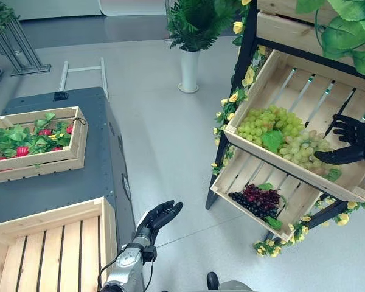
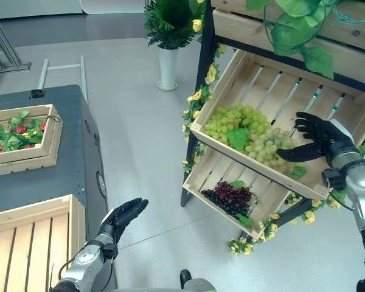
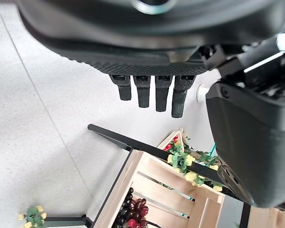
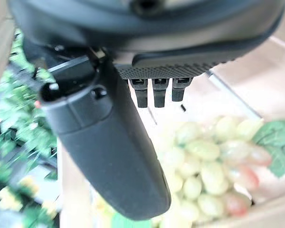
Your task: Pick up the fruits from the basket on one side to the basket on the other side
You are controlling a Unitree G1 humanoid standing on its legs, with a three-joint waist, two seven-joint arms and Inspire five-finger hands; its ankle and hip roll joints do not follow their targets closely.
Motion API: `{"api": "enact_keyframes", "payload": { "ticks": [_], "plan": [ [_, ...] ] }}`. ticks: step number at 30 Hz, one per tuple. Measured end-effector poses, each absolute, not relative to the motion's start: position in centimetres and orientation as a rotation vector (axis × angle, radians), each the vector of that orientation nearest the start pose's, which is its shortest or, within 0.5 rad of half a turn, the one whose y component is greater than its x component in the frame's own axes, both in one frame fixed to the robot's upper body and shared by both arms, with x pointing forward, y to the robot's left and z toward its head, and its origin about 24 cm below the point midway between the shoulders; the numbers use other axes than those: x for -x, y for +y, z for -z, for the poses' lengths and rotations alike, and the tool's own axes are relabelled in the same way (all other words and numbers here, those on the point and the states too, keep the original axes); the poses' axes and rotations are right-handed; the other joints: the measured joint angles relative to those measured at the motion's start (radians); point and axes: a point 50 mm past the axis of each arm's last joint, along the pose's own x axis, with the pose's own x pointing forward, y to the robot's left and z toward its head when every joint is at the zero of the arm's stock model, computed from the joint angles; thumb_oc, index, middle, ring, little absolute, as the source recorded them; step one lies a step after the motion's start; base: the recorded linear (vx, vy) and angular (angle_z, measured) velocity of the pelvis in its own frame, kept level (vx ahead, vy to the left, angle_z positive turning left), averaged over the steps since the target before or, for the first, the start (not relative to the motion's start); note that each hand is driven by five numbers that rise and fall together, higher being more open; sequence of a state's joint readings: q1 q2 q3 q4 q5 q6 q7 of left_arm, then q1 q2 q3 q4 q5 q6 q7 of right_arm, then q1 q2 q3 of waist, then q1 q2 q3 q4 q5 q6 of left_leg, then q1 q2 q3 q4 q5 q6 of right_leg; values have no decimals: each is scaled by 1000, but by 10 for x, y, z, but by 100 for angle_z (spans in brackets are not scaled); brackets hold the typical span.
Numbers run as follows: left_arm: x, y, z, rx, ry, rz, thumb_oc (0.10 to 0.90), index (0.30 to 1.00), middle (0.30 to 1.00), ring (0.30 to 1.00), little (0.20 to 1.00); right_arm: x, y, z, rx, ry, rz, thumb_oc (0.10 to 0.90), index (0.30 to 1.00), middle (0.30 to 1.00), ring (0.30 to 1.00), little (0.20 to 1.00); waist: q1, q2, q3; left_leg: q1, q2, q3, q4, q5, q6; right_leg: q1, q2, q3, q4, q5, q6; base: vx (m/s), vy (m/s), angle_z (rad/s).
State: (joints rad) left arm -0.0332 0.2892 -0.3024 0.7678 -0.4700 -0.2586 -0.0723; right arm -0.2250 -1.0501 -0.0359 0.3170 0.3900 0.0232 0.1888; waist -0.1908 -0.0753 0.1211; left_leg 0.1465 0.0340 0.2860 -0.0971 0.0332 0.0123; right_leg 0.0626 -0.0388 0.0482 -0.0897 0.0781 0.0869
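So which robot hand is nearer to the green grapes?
Right. The right robot hand hovers open just beside the green grapes; the left robot hand hangs low over the floor, far away.

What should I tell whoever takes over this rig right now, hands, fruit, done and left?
Right hand: open, over the right end of the green grapes in the upper shelf crate, holding nothing.
Left hand: open, idle low beside the grey cart.
Dark grapes lie in the lower shelf crate.
Near crate on the cart holds no fruit.
Done: nothing moved.
Left: grasp the green grapes, carry them across, then the dark ones.
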Motion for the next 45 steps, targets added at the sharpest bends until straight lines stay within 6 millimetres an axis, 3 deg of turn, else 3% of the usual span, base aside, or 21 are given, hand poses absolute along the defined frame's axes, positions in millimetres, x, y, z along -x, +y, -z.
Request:
{"api": "enact_keyframes", "payload": {
  "ticks": [6,9,12,20,26,31,33,34,40,45],
  "plan": [
    [-196,193,97,57,556,32,800,900,900,900,900,-255,-297,-151,637,-114,-88,800,900,900,900,900,-29,12,-3,0,1,8,0,-1,0,-4,2,6,0,0,0,-7,7,-3],
    [-194,191,98,59,561,31,800,900,900,900,900,-245,-277,-154,709,-189,-155,800,900,900,900,900,-40,19,-6,0,1,14,0,-1,0,-6,1,14,0,-1,0,-4,9,-4],
    [-191,188,101,68,571,29,800,900,900,900,900,-232,-256,-158,890,-298,-220,800,900,900,900,900,-49,27,-10,1,1,20,0,-1,0,-8,2,20,0,-1,2,-9,6,-6],
    [-188,178,104,85,583,35,800,900,900,900,900,-216,-223,-161,1359,-584,-347,800,900,900,900,900,-64,52,-26,-5,3,22,0,-5,-4,-10,1,21,0,-3,6,0,-9,0],
    [-180,171,112,82,629,70,800,900,900,900,900,-211,-185,-144,1270,-684,-579,800,900,900,900,900,-36,67,-36,-6,5,15,0,-3,-5,-8,2,13,0,-4,5,-4,-32,4],
    [-167,168,123,43,711,96,800,900,900,900,900,-213,-163,-102,1017,-524,-718,800,900,900,900,900,6,58,-42,-8,7,-9,0,7,-6,-4,1,-19,0,-6,2,-14,-52,14],
    [-162,169,128,39,753,89,800,900,900,900,900,-215,-159,-72,881,-368,-729,800,900,900,900,900,24,54,-44,-10,6,-24,0,9,-6,0,-1,-37,0,-8,-1,-22,-47,19],
    [-160,169,130,40,765,88,800,900,900,900,900,-216,-159,-66,875,-337,-732,800,900,900,900,900,31,54,-44,-12,6,-29,0,10,-6,1,-1,-39,0,-9,-2,-30,-59,18],
    [-123,179,154,-24,980,34,800,900,900,900,900,-210,-152,18,759,23,-727,800,900,900,900,900,77,31,-63,-20,12,-50,0,13,-10,1,0,-70,-3,-14,-9,-23,-70,10],
    [-108,186,160,-99,1071,39,800,900,900,900,900,-199,-150,45,742,160,-746,800,900,900,900,900,101,28,-65,-22,15,-63,0,16,-13,4,2,-88,-4,-17,-13,-22,-50,9]
  ]
}}
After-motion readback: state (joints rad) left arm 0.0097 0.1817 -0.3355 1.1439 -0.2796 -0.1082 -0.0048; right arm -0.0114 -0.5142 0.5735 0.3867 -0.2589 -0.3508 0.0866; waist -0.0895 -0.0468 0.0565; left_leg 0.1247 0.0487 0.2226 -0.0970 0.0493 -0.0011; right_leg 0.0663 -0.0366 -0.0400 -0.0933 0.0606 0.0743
